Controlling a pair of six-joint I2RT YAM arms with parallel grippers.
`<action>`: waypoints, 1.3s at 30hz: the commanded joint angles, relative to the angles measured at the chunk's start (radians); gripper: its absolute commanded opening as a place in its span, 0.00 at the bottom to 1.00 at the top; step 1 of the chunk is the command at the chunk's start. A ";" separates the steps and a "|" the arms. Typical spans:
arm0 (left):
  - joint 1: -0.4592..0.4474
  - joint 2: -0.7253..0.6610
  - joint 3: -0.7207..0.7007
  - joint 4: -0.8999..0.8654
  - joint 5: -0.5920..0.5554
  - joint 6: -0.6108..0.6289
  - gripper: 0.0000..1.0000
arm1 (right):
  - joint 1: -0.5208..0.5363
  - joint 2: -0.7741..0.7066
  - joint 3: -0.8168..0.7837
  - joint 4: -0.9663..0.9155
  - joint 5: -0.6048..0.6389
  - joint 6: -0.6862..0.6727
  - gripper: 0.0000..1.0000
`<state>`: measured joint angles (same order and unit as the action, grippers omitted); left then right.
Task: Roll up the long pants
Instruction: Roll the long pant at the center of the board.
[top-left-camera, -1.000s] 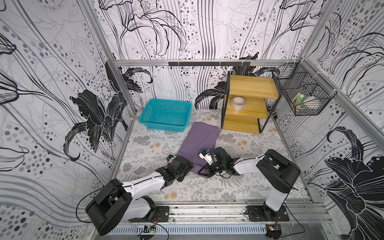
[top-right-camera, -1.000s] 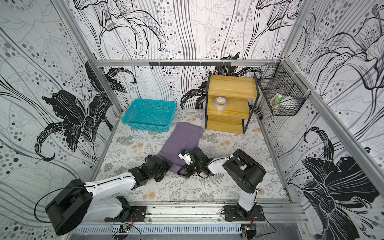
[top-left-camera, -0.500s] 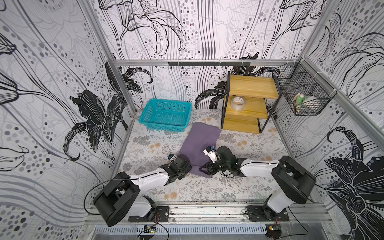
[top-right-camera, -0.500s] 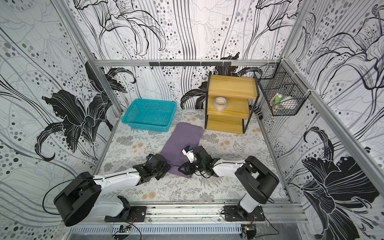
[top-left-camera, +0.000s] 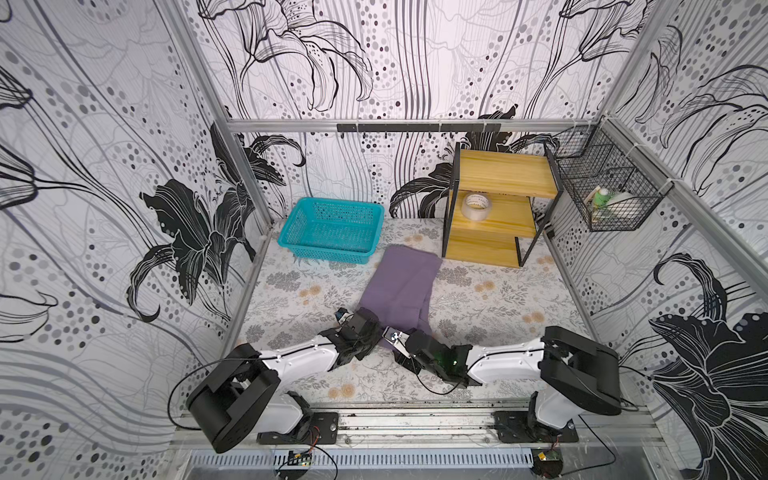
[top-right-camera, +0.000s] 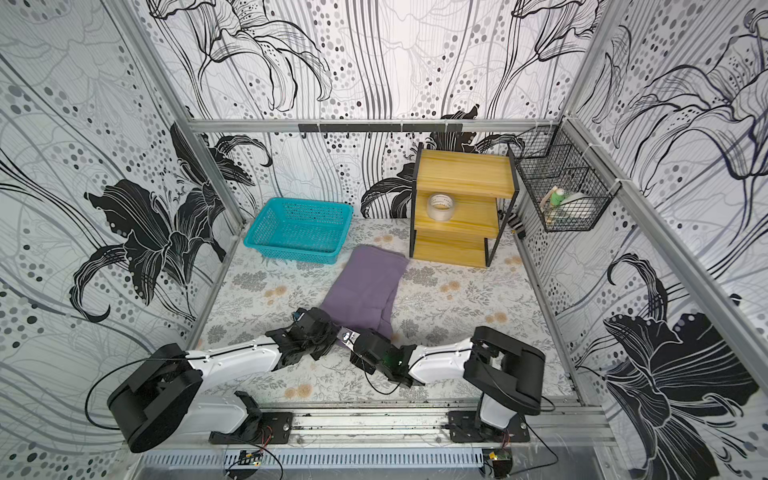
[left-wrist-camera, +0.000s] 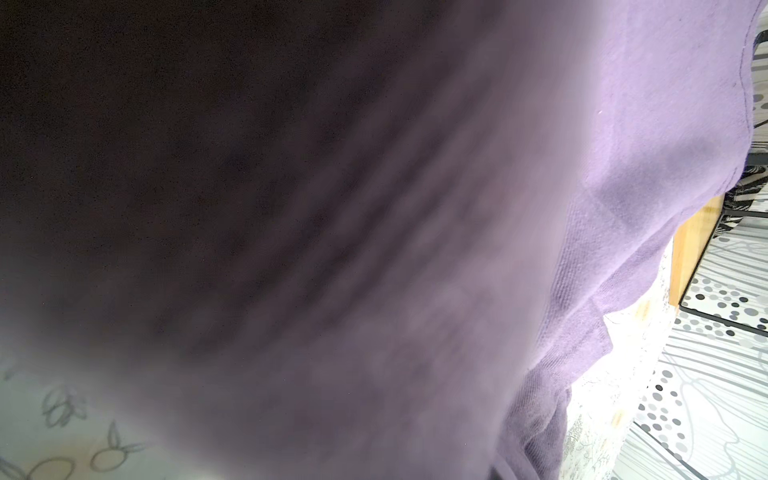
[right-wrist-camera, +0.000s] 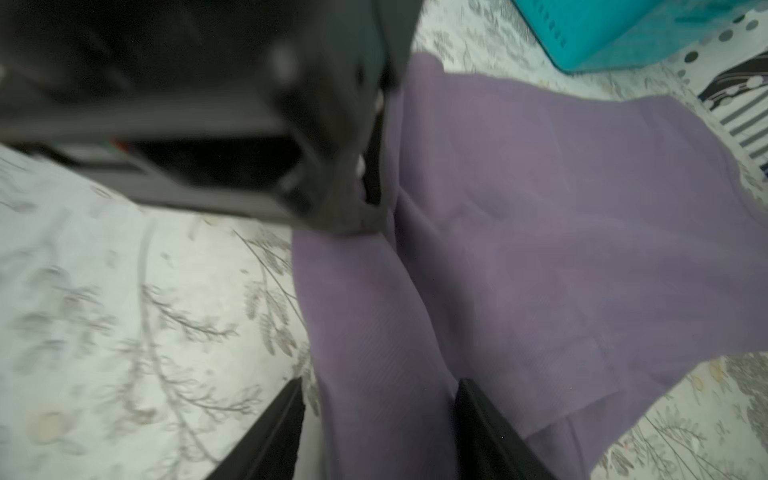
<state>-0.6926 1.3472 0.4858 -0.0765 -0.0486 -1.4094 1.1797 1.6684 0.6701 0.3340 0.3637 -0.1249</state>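
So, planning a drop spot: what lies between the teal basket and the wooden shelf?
Bare floral table cover, with the far end of the long pants reaching into the gap's near side; both top views show it.

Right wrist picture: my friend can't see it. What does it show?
Purple long pants lie spread on a flowery table cover, with the right tool open, its two dark fingers either side of one fabric fold. The blurry black left arm looms close beside the pants, and a teal basket peeks in beyond.
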 joint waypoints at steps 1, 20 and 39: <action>0.012 -0.003 -0.014 -0.033 -0.022 -0.002 0.31 | 0.004 0.061 0.021 0.001 0.116 -0.017 0.57; -0.010 -0.259 0.029 -0.226 -0.046 0.063 0.87 | -0.167 0.013 0.012 -0.049 -0.698 0.377 0.05; -0.049 -0.015 -0.013 0.029 -0.001 -0.035 0.63 | -0.342 0.063 -0.006 -0.060 -0.918 0.557 0.12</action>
<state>-0.7647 1.2957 0.4633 -0.0780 -0.0475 -1.4487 0.8371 1.7180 0.6781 0.3519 -0.5606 0.4080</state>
